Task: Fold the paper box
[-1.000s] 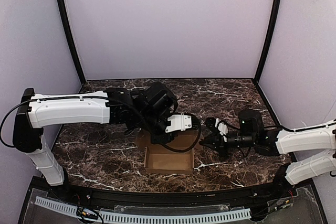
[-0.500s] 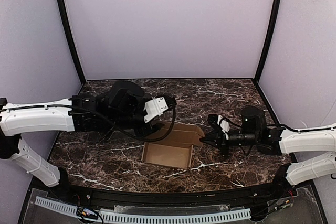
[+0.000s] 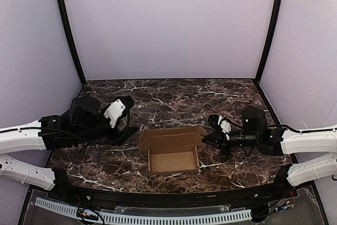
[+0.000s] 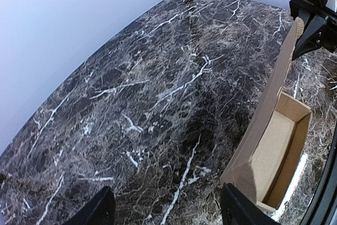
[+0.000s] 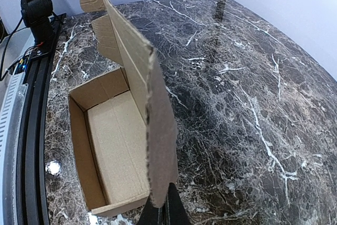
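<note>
In the near middle of the table [image 3: 174,92] sits the paper box [image 3: 172,159], tray open. Right gripper [image 3: 205,139] pinches the lid's right end, probably to hold it upright. Left gripper [image 3: 130,129] hangs wide and empty, off left.

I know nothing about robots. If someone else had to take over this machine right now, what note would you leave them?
Left end effector: open, empty, off to the box's left, not touching it.
Right end effector: shut, apparently pinching the right edge of the lid flap.
Paper box: on the table near its front edge, between the arms.
Done: the tray walls stand up and the lid flap is upright.
Left: fold the lid down and tuck its tabs.
</note>
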Controlling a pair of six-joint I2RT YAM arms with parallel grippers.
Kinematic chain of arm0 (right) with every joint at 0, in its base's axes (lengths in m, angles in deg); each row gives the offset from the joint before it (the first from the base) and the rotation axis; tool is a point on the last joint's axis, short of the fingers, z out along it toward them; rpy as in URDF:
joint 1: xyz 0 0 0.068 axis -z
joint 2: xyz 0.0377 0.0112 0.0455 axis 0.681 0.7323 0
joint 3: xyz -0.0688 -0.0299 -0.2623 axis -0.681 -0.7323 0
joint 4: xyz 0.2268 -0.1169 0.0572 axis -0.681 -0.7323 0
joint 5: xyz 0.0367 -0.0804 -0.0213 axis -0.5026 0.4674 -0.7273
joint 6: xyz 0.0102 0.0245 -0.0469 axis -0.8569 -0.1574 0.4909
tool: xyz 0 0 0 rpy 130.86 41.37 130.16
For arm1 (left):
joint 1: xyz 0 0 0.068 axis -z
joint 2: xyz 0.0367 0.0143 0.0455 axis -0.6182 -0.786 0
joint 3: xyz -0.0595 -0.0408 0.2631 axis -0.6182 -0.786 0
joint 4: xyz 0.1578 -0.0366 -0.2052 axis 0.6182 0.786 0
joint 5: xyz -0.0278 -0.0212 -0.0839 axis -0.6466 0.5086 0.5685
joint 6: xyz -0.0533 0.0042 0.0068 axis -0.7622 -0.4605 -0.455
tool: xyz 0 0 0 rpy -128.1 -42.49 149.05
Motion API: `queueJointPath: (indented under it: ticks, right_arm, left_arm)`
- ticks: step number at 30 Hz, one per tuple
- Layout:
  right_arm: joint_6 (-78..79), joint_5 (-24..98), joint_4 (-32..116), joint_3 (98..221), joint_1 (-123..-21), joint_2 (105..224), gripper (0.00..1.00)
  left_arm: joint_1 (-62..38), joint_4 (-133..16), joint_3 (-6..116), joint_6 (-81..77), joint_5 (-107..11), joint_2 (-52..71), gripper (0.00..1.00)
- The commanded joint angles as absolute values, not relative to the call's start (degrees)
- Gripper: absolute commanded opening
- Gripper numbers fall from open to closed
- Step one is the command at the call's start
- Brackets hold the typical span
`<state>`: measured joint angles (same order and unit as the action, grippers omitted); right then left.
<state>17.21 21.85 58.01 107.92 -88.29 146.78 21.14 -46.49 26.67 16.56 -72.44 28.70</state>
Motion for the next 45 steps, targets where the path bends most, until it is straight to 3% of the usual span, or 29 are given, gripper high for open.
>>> queueJointPath:
  ticks: [1,12,29,38,45]
  right_arm:
    - [16.3,22.4,56.8,110.1,-88.6,145.9,0.0]
    - [15.8,21.2,56.2,110.6,-88.5,145.5,0.0]
    - [15.0,18.9,57.5,111.2,-88.5,146.8,0.0]
    - [14.6,18.8,58.5,111.1,-88.5,148.1,0.0]
    - [14.4,18.8,58.6,111.4,-88.5,149.1,0.0]
  left_arm:
    - [19.2,-46.4,22.0,8.3,-68.4,33.8,0.68]
    - [18.8,-50.3,11.2,-1.5,-59.5,38.9,0.59]
    - [14.8,-65.6,8.8,-0.9,-45.2,29.0,0.39]
    - [14.7,-63.9,9.9,0.9,-45.7,27.0,0.2]
    - [14.7,-62.0,10.9,2.3,-48.7,28.4,0.14]
